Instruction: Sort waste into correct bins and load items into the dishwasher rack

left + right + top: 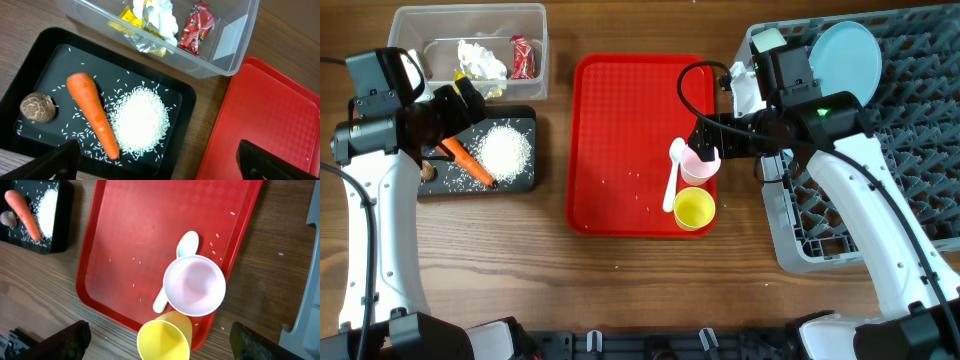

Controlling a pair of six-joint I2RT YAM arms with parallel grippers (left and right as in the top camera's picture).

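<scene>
"Pink cup [700, 166], overhead?"
"Sat upright on red tray [620, 120], beside white spoon [674, 180]. Right gripper [704, 146] hung above it, the nearer arm."
"Left wrist?"
"Left gripper [157, 152] was spread and empty over black tray [50, 55]."
"Right wrist?"
"Cup lay just ahead of spread, empty fingers [70, 340], mouth up, round, nothing inside."

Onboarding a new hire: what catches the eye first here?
The red tray dominates mid-table, with pink cup, yellow cup and white spoon near its right edge. Left of it, a black tray holds a carrot, rice and a brown lump. At right, a pale blue plate sits in the grey rack.
</scene>
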